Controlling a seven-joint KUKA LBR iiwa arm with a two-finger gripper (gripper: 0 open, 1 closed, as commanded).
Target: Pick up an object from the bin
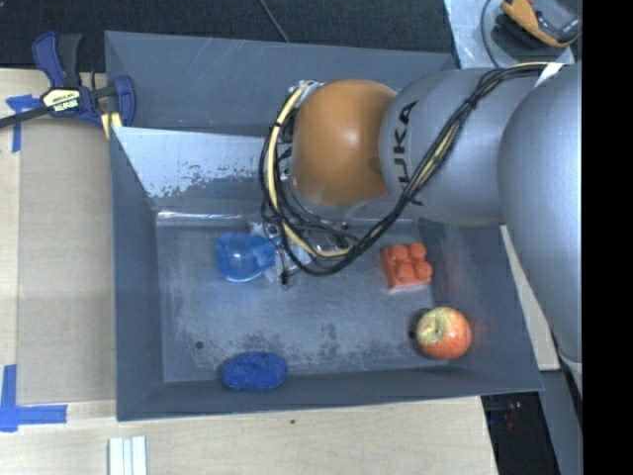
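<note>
The gripper [283,261] is low in the bin [136,295], at the back left of its floor. Most of it is hidden under the round orange cover [341,144] on the wrist, so whether it is open or closed, and whether it has hold of anything, cannot be told. A bundle of black and yellow cables [297,240] loops round the cover and hangs down over what little of the tool shows.

Just to the left of the gripper, touching it or very nearly so, lies a clear blue rounded thing [240,257], near the foot of the back wall.

The silver arm [465,151] comes in from the right above the bin. The letters "KUKA" [404,154] run along it in dark print next to the orange cover, with the first letter partly hidden.

Well apart from the gripper, towards the right of the floor, is an orange-red studded block [406,266]. Near it, closer to the front right corner, is a red and yellow apple [442,332]. A dark blue oval lump [253,371] lies by itself against the front wall, left of the middle.
</note>
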